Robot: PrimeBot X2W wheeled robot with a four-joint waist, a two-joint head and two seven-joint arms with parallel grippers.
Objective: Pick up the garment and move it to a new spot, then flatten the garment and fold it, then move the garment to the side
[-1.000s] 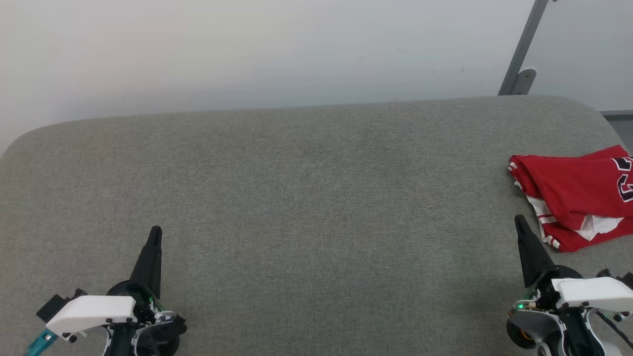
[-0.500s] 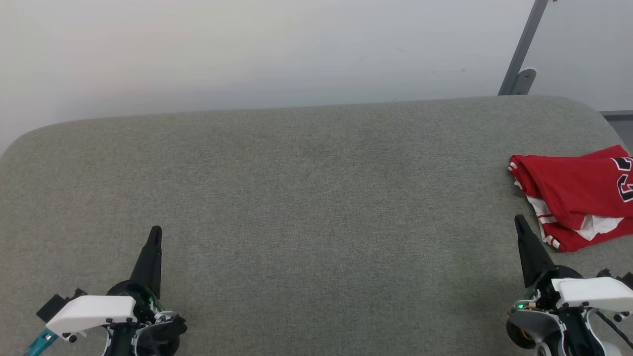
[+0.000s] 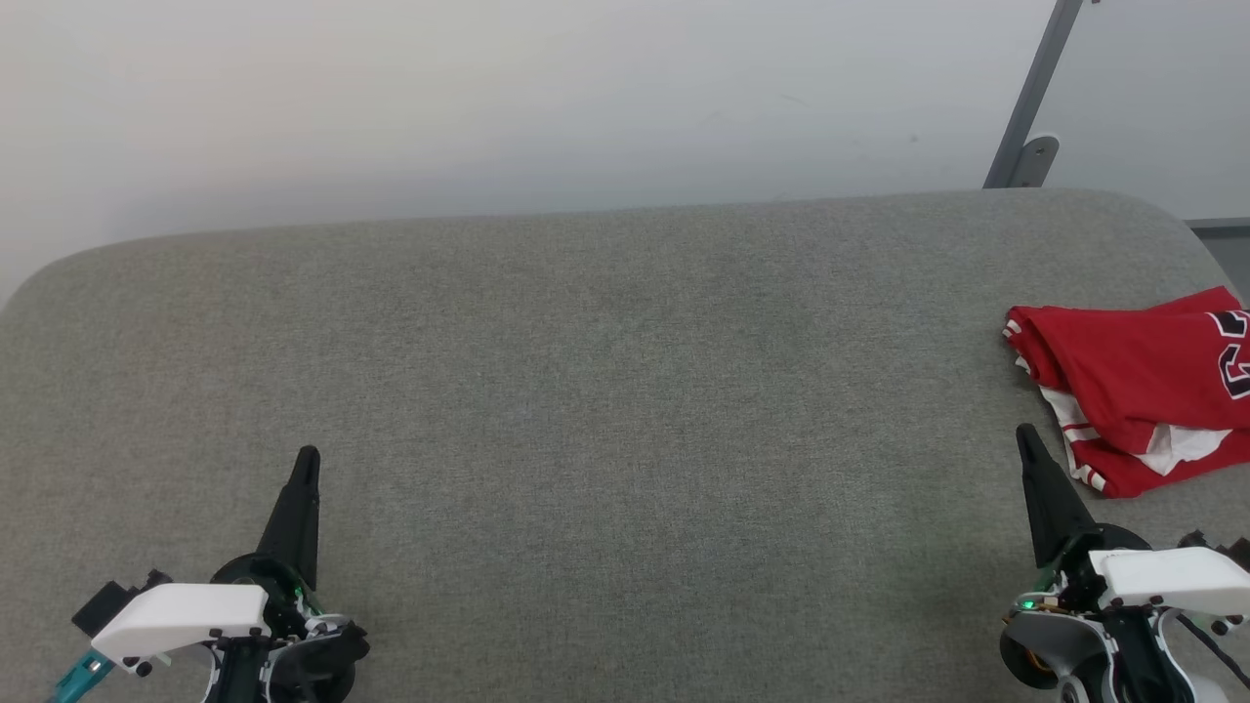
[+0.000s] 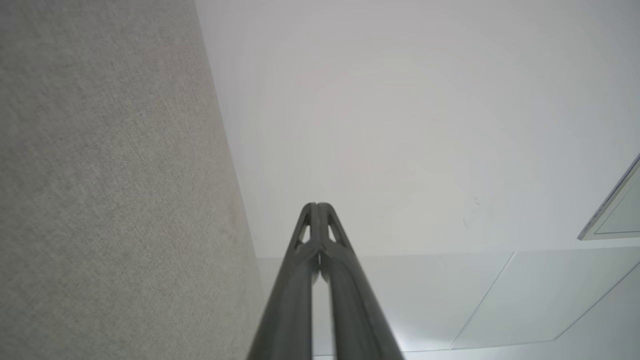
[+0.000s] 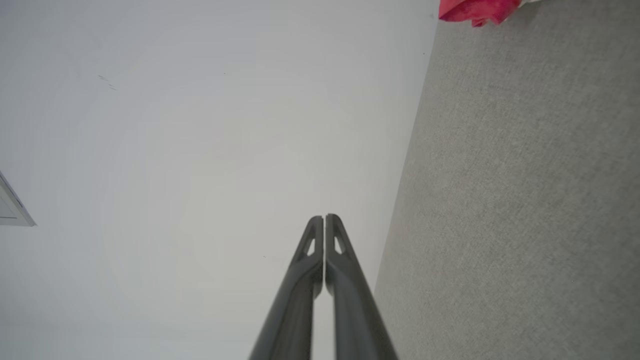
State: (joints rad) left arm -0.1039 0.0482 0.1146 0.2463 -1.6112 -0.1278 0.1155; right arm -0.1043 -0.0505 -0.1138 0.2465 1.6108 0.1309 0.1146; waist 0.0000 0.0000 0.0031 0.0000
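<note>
You have the red jersey (image 3: 1133, 381) folded loosely at the right edge of the grey fabric surface (image 3: 625, 391), and with your left pincer (image 3: 307, 457) and right pincer (image 3: 1023, 434) both pressed together and empty by the near edge, a careless right-arm sweep could push it off.

Grey fabric-covered surface (image 3: 625, 410) with rounded corners, plain white wall (image 3: 439, 98) behind, grey metal post (image 3: 1035, 93) (bracket at base) upper right.

The garment (image 3: 1133, 391) is smooth red cloth (faintly sheeny) on a matt, coarse-woven grey surface (image 3: 605, 391).
</note>
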